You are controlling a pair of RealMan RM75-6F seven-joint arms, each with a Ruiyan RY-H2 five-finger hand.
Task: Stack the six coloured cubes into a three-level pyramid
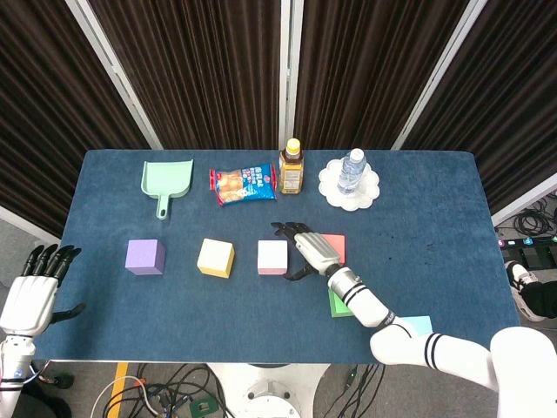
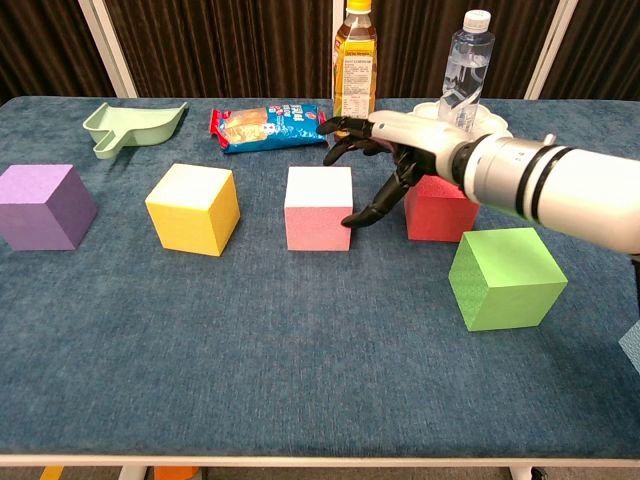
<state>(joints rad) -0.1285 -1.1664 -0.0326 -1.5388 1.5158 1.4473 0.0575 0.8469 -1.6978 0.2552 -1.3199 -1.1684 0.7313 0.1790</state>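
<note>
Pink cube (image 1: 272, 257) at table centre, right hand (image 1: 311, 251) spread beside it.
Fingers apart, holding nothing, thumb tip near the cube's 3 o'clock face; red cube (image 1: 335, 247) lies behind the hand; left hand (image 1: 32, 292) open at 9 o'clock off the table (image 1: 452, 218).

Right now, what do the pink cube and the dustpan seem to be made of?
The pink cube looks like soft foam: matte, grainy faces and slightly rounded edges. The dustpan looks like smooth moulded plastic, pale green with a thin raised rim. Neither can be confirmed from a look alone.
</note>
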